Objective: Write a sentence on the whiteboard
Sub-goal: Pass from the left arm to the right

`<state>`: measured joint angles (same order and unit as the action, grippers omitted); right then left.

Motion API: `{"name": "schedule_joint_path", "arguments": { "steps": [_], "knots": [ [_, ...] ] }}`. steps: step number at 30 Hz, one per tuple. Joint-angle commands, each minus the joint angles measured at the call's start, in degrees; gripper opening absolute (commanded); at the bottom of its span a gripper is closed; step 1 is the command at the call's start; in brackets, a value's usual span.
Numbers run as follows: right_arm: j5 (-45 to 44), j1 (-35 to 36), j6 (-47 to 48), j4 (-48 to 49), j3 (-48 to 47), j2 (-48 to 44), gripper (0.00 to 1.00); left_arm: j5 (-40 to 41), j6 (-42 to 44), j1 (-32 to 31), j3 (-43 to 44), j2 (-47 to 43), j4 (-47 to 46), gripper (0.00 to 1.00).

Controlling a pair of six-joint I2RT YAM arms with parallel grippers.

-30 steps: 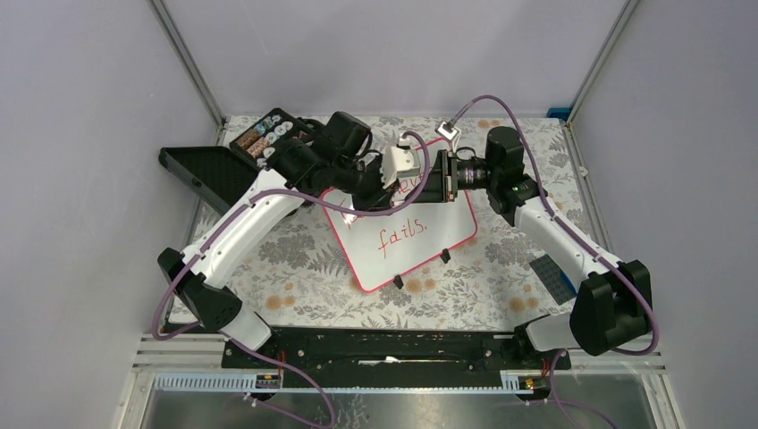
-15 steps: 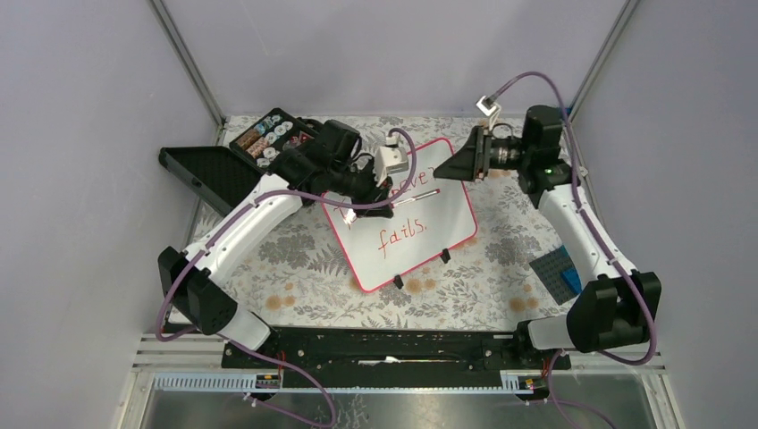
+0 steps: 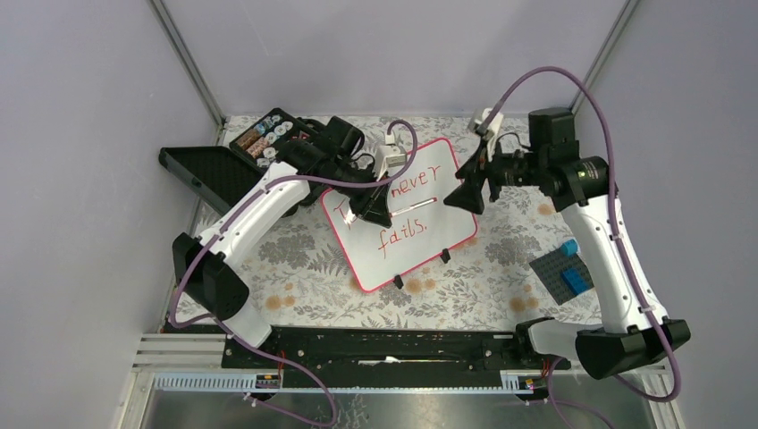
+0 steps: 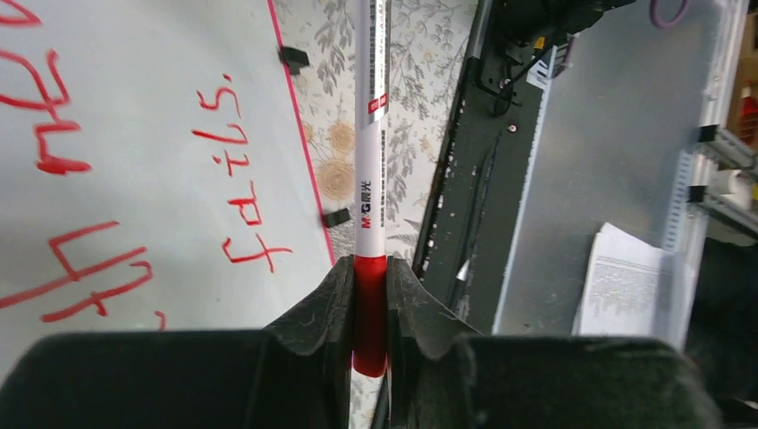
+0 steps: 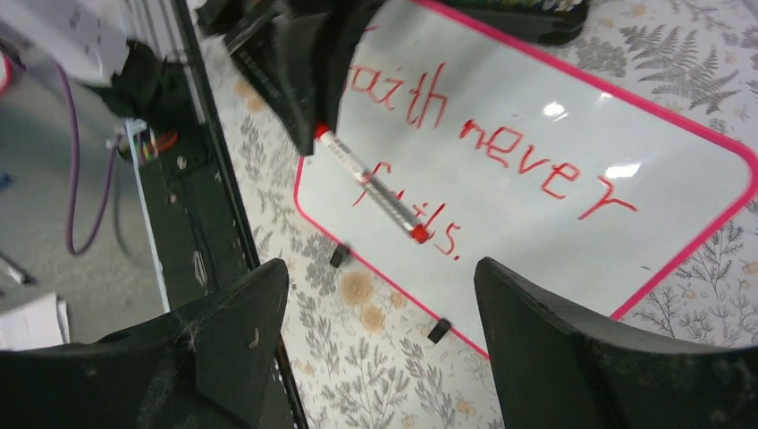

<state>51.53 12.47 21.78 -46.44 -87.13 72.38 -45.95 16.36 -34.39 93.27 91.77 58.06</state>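
The whiteboard (image 3: 420, 239) lies tilted at the middle of the table, with "Truth never fails." written on it in red (image 5: 536, 170). My left gripper (image 3: 374, 209) hovers over the board's left half, shut on the red end of a white marker (image 4: 370, 134). The marker (image 3: 416, 203) sticks out to the right above the board, and its far tip is red (image 5: 417, 234). To the right of the board, my right gripper (image 3: 471, 186) hangs open with nothing between its fingers (image 5: 241, 322). It is apart from the marker.
A black compartment case (image 3: 268, 134) holding batteries, with its open lid (image 3: 201, 174), stands at the back left. A dark grey studded plate with blue bricks (image 3: 563, 273) lies at the right. Two black clip feet (image 3: 399, 281) sit on the board's near edge.
My right gripper has opened, left the marker and drawn back to the right. The left gripper still holds the marker and has shifted slightly over the board.
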Motion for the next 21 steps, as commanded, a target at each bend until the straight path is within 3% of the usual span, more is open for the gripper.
{"name": "schedule_joint_path", "arguments": {
  "steps": [1,9,21],
  "knots": [
    [-9.9,6.1,15.4,-11.4,-3.8,-0.9,0.82,-3.2,-5.3,0.5,2.1,0.9,2.4,0.0],
    [-31.2,30.7,21.3,-13.9,-10.0,1.4,0.78,-9.3,-7.4,0.6,0.6,2.6,4.5,0.0],
    [-53.9,47.8,27.1,-9.3,-3.9,4.7,0.71,-14.8,-4.9,-1.2,-3.0,1.9,8.0,0.02]
  ]
}}
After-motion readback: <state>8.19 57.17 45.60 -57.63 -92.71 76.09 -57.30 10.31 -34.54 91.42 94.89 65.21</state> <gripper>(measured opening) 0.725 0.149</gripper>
